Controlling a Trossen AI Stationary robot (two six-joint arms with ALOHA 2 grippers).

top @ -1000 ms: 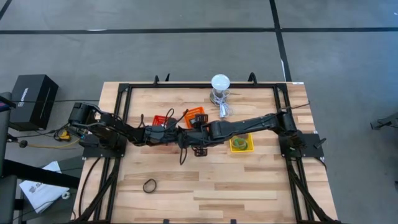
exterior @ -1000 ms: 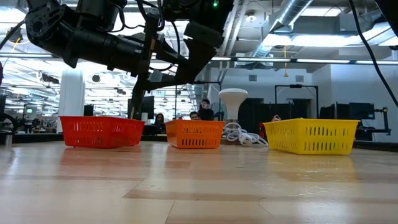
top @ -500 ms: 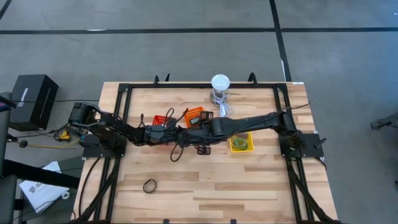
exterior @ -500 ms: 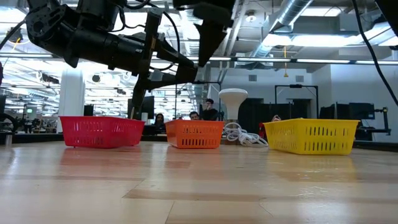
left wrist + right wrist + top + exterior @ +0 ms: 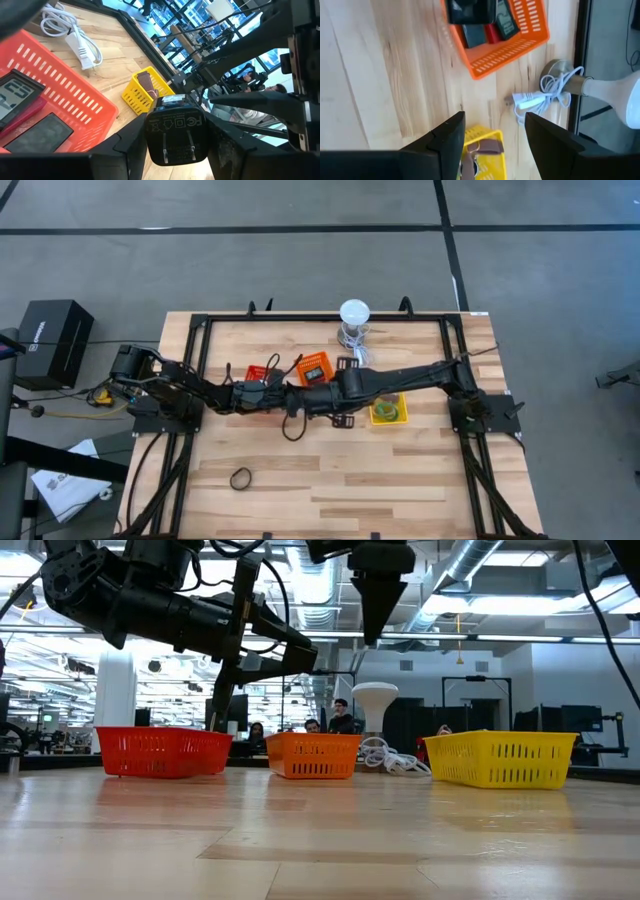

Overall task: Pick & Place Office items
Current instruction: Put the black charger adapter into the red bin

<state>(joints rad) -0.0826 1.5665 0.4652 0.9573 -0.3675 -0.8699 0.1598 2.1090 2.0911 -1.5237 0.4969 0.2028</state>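
Counter [image 5: 400,470]: light wood planks inside a black frame; both arms reach in over its middle.
Left arm: comes in from the left edge. The left gripper [image 5: 175,131] hangs above the counter near the red basket [image 5: 262,372]; its fingers pinch a black plug adapter [image 5: 174,134], prongs facing the wrist camera.
Right arm: comes in from the right edge. The right gripper [image 5: 494,131] hangs above the counter between the orange basket [image 5: 315,367] and the yellow basket [image 5: 388,411]; its fingers are spread and hold nothing.
Lamp [image 5: 353,313]: white dome, near the far edge, its white cable coiled beside it.
Orange basket: holds dark flat items and one red item.
Yellow basket: holds a brown item and a green band.
Black ring [image 5: 241,478]: lies flat on bare wood toward the near-left corner, well apart from the baskets.
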